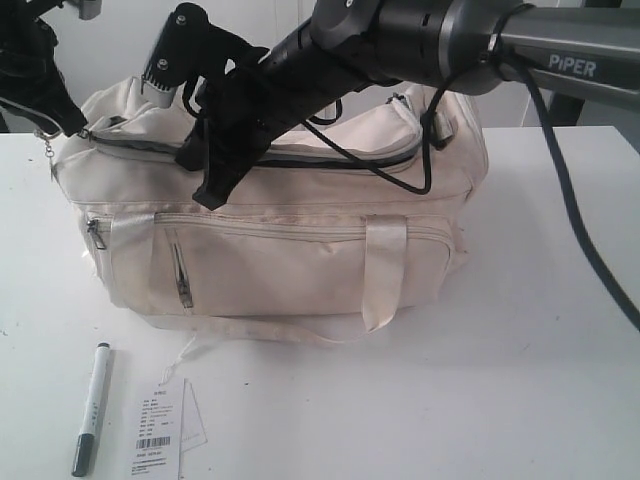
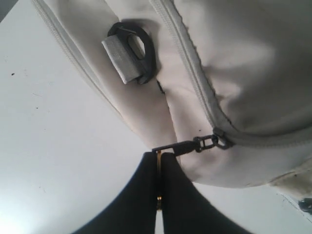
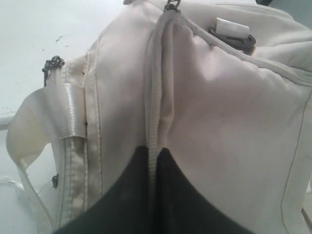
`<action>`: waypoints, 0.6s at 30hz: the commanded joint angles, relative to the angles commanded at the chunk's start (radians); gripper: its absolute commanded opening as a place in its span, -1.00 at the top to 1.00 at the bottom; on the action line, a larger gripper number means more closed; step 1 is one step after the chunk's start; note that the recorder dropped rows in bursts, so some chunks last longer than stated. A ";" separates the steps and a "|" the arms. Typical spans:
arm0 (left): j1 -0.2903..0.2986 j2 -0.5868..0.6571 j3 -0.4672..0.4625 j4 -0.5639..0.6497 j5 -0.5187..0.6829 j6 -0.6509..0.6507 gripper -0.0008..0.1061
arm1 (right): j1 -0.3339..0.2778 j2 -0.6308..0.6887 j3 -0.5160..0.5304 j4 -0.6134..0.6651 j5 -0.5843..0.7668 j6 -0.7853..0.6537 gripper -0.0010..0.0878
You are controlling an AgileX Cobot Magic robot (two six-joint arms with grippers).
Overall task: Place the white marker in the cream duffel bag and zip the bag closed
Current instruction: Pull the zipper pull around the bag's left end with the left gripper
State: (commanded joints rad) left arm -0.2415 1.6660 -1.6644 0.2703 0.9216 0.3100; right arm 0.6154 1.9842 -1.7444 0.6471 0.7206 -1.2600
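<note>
— While the left gripper (image 2: 159, 163) is clenched on the zipper pull (image 2: 181, 146) at the left end of the cream duffel bag (image 1: 300, 260), what does the right gripper (image 3: 152, 153) hold?
— Pinched tight on bag fabric along the top zip. Noted: the white marker (image 1: 91, 408) lies on the table (image 1: 500, 380), near left, apart from the bag, just beside a paper tag (image 1: 160, 432).

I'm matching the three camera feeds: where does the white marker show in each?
Exterior: white marker at lower left, on the table in front of the cream duffel bag, beside a paper tag.
Left wrist: not in it.
Right wrist: not in it.
Shared landmark: the bag's top zip.
</note>
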 joint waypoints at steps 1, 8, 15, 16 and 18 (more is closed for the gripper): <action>0.000 0.000 0.000 0.000 -0.007 0.002 0.99 | 0.000 0.000 0.000 0.000 0.000 0.000 0.98; 0.000 0.010 0.000 0.007 -0.042 0.004 0.99 | 0.000 0.000 0.000 0.000 0.008 0.000 0.98; 0.000 0.056 0.000 0.015 -0.052 -0.020 0.99 | 0.000 0.000 0.000 -0.004 0.016 0.000 0.98; 0.000 0.056 0.000 0.022 -0.061 -0.044 0.99 | 0.000 0.000 0.000 -0.012 0.016 0.000 0.98; 0.000 0.056 0.000 0.042 -0.083 -0.079 0.99 | 0.000 0.000 0.000 -0.021 0.016 0.000 0.98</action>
State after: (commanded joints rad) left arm -0.2415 1.7216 -1.6644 0.3118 0.8385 0.2309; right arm 0.6154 1.9842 -1.7444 0.6262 0.7367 -1.2600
